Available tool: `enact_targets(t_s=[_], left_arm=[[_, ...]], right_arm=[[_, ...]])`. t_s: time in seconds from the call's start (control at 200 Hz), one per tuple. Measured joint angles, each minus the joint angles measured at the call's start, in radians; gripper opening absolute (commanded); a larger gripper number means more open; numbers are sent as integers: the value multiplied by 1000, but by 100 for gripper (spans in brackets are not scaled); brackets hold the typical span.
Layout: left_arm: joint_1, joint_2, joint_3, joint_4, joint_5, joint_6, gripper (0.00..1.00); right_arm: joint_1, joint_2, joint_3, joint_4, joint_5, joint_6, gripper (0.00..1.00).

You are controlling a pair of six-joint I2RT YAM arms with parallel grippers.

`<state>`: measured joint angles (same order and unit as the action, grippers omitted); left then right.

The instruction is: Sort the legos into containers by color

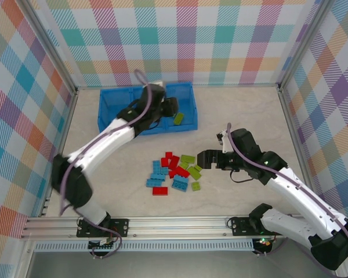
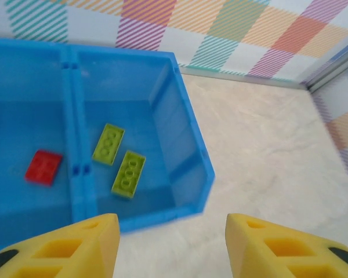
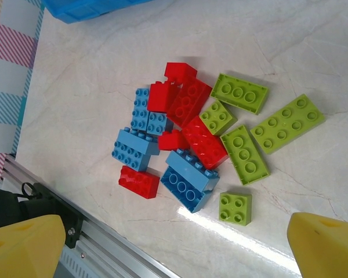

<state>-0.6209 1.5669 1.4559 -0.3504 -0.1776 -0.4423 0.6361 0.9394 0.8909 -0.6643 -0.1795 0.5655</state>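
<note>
Left claw (image 2: 171,240) open, empty, over tray (image 2: 188,133). Right claw (image 3: 177,246) wide open over pile (image 3: 185,139) near tray. Loose green brick (image 3: 235,207) to be gripped squarely, put with tray's 2 greens (image 2: 127,172).

Lego heap (image 3: 188,116), blue tray (image 2: 165,98) — 2 green bricks (image 2: 108,144) in 1 compartment, 1 red brick (image 2: 44,167) adjacent

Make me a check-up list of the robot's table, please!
Surface: pale marbled table.
Job's things: blue tray at the far side; two green bricks in its right-end compartment, one red brick in the next; pile of red, blue and green bricks loose on the table.
Clutter: nothing seen.
Grippers: left gripper open and empty over the tray's near edge; right gripper open beside the pile.
Cables: purple cable along each arm, looping free.
Surroundings: checked walls; metal rail at the near edge.
</note>
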Motion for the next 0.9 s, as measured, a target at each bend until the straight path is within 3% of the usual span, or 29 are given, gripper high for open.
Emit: enact_targets(t_s=[0.145,0.27,0.455,0.9], left_arm=[[0,-277,-239,-78,4,-69,52],[0,-360,-414,-164,43,-117,52],[-3,-295,-573,-216,126,-172,53],[-38,-9,-581,-122,170,-194,54]], right_arm=[[0,50,0,38,-13,0,98],[5,97,0,88,-47,5,98],[48,181,0,143,-74,22,98],[65,194,0,159,-79,30,98]])
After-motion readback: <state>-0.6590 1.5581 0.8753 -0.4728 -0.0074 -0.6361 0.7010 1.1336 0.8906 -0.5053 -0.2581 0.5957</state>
